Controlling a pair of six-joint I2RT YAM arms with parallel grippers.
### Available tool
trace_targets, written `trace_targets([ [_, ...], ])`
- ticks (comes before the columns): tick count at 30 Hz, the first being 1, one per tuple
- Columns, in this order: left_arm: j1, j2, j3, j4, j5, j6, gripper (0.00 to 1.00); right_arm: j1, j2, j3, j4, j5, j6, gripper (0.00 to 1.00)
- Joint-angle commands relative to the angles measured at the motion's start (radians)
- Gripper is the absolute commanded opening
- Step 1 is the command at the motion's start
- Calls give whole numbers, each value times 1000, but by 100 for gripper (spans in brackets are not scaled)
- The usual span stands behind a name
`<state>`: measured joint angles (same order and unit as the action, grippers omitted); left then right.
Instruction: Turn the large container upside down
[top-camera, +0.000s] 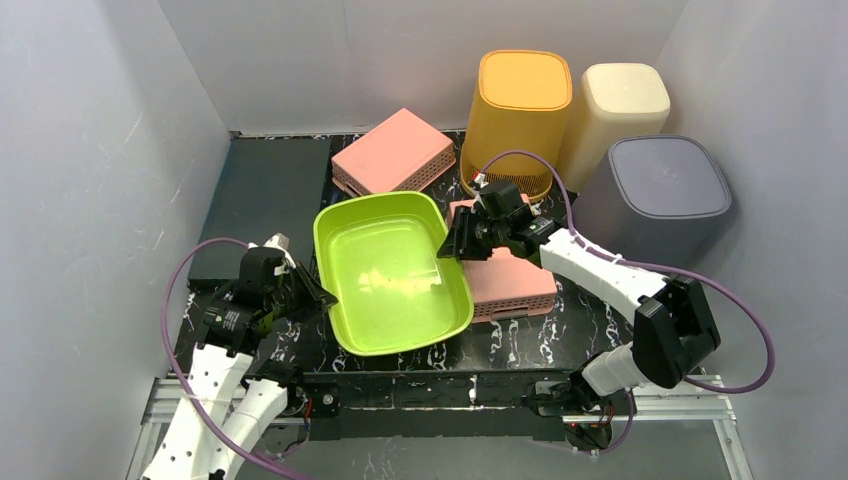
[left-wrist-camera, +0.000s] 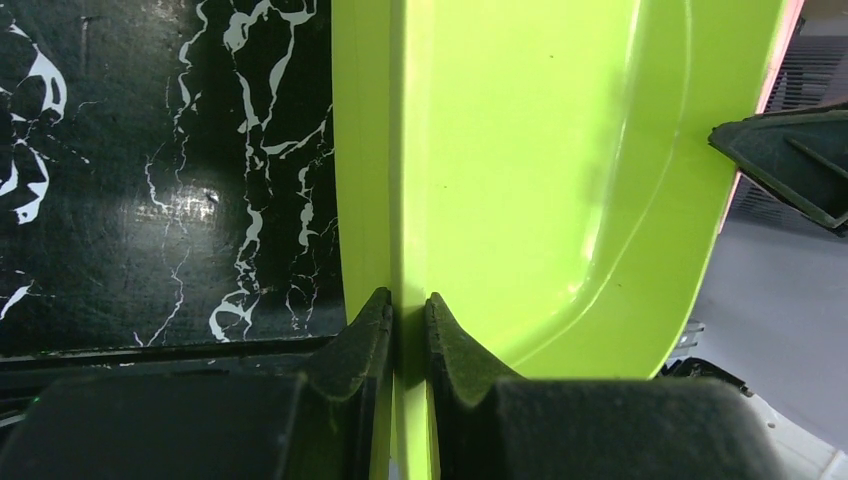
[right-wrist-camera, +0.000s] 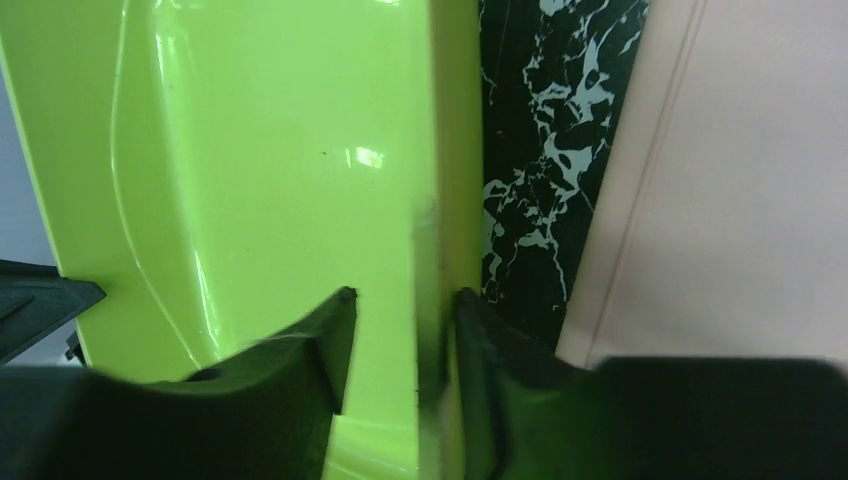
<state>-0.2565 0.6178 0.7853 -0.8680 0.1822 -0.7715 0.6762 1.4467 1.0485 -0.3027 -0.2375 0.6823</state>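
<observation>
The large container (top-camera: 390, 270) is a lime-green tub standing open side up on the black marbled table, between both arms. My left gripper (top-camera: 325, 298) is shut on its left rim; in the left wrist view both pads press the thin green wall (left-wrist-camera: 520, 150) at my left gripper (left-wrist-camera: 408, 305). My right gripper (top-camera: 447, 245) straddles the right rim. In the right wrist view the outer finger lies against the rim (right-wrist-camera: 440, 200), the inner finger (right-wrist-camera: 320, 340) stands apart from it over the tub's inside, and my right gripper (right-wrist-camera: 403, 300) is open.
A pink basket (top-camera: 510, 275) lies upside down right beside the tub under the right arm, another pink basket (top-camera: 393, 152) behind it. Orange (top-camera: 518, 115), cream (top-camera: 615, 115) and grey (top-camera: 660, 190) bins stand at the back right. White walls enclose the table.
</observation>
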Motion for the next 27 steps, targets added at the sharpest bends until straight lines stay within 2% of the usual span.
trace_targets([
  [1,4,-3,41,62,53,-24,0,2,-69,-13,90,-53,59,38],
  [3,4,-2,32,65,44,-26,0,2,-80,-12,110,-70,78,32],
  [10,4,43,-4,79,42,-4,0,2,-97,-5,196,-127,145,1],
  [16,3,108,-7,92,59,20,1,7,-115,37,228,-101,140,1],
  [20,3,147,3,93,78,35,20,27,-117,94,173,-12,71,1],
  [24,3,166,23,75,71,49,45,63,-87,179,67,83,-5,1],
  [26,3,172,48,42,34,62,56,87,-76,217,16,169,-42,1],
  [27,4,175,64,23,16,69,60,104,-69,240,-19,259,-62,1],
])
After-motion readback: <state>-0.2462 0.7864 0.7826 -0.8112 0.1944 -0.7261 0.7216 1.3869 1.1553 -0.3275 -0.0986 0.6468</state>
